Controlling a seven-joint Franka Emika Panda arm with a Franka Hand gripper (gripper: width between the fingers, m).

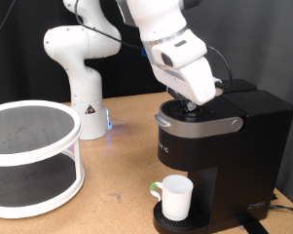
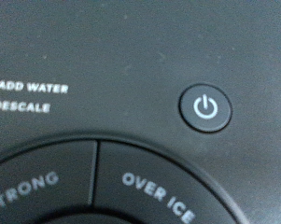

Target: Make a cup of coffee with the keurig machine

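Observation:
The black keurig machine (image 1: 219, 146) stands at the exterior view's right with its lid down and its grey-silver handle (image 1: 195, 124) facing the front. The white cup (image 1: 175, 196) sits on the drip tray under the spout. My gripper (image 1: 192, 103) is pressed down close onto the top of the machine; its fingertips show just below the hand. The wrist view shows only the button panel (image 2: 140, 140) very close: a round power button (image 2: 206, 106), the words ADD WATER and DESCALE, and the STRONG and OVER ICE buttons. No fingers show there.
A white two-tier round rack (image 1: 29, 161) stands at the exterior view's left. The robot base (image 1: 83, 83) with a blue light is behind it. The wooden table top fills the bottom of the view.

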